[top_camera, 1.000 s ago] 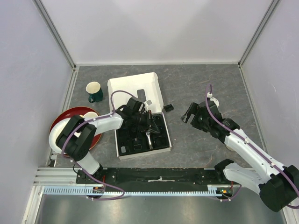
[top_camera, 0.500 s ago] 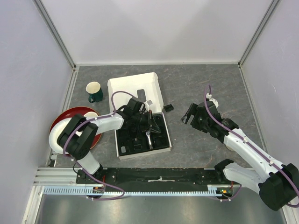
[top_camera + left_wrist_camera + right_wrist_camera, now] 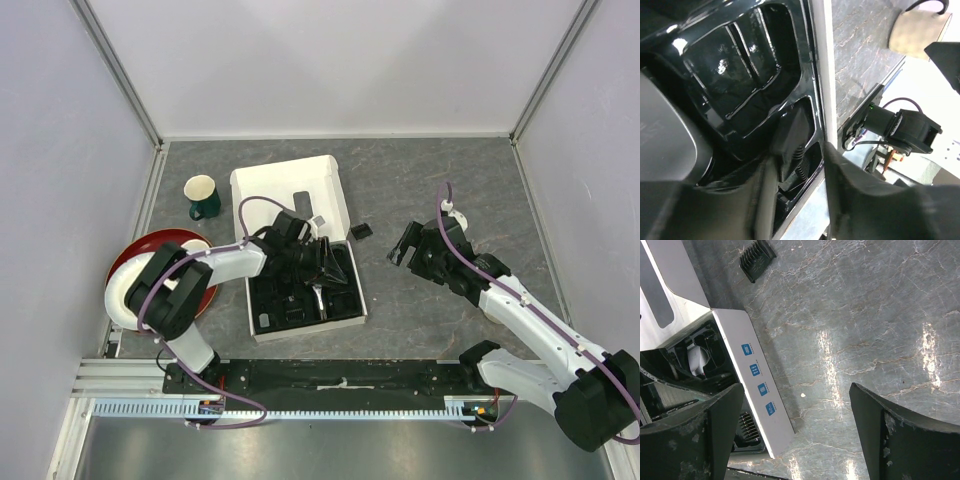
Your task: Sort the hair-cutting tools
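Seemingly loose, left gripper (image 3: 798,162) straddles a comb guard (image 3: 792,131); right gripper (image 3: 796,391) gapes wide.

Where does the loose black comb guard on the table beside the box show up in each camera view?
Top external: comb guard on the table, just right of the white box.
Left wrist: not in it.
Right wrist: upper left, on the table.
Shared landmark: the white box's side wall, in all three views.
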### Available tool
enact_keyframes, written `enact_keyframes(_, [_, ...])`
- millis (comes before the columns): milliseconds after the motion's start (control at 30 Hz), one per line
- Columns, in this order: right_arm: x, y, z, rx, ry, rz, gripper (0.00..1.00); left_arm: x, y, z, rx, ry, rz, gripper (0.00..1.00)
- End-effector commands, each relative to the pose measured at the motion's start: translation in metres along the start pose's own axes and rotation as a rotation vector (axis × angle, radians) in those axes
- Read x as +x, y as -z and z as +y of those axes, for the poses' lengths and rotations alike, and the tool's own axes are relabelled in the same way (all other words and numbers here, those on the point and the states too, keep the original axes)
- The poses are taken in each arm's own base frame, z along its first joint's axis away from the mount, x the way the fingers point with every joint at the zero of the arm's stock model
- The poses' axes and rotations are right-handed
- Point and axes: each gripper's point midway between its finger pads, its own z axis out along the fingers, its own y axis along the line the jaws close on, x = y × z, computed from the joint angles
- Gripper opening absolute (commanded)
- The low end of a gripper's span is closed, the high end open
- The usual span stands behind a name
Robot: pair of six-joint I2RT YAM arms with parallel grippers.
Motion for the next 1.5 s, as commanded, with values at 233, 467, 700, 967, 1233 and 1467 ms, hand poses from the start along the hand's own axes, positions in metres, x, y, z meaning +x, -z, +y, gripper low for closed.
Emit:
enact_keyframes(233, [-0.001,0.000,0.006,-0.032,-0.007,-0.010,0.94,-0.012,0.028,0.004,-0.148,-0.113,-0.094,0.54])
enact_keyframes(467, [-0.002,0.000,0.006,-0.034,-0.008,-0.015,0.94,-0.017,0.033,-0.001,-0.149,-0.128,-0.123,0.42])
enact_keyframes(700, [-0.002,-0.001,0.006,-0.031,-0.006,-0.011,0.93,-0.028,0.028,-0.004,-0.135,-0.127,-0.162,0.35])
enact_keyframes(967, [0.000,-0.003,0.003,-0.022,-0.005,-0.007,0.93,-0.029,0.019,0.010,-0.174,-0.090,-0.153,0.28])
enact_keyframes(1233, [0.002,-0.005,0.002,-0.018,-0.006,-0.005,0.93,-0.023,0.015,0.026,-0.248,-0.069,-0.115,0.25])
enact_keyframes(1467, [0.003,-0.004,0.000,-0.016,-0.005,-0.006,0.93,-0.030,0.025,0.011,-0.300,-0.175,-0.199,0.28])
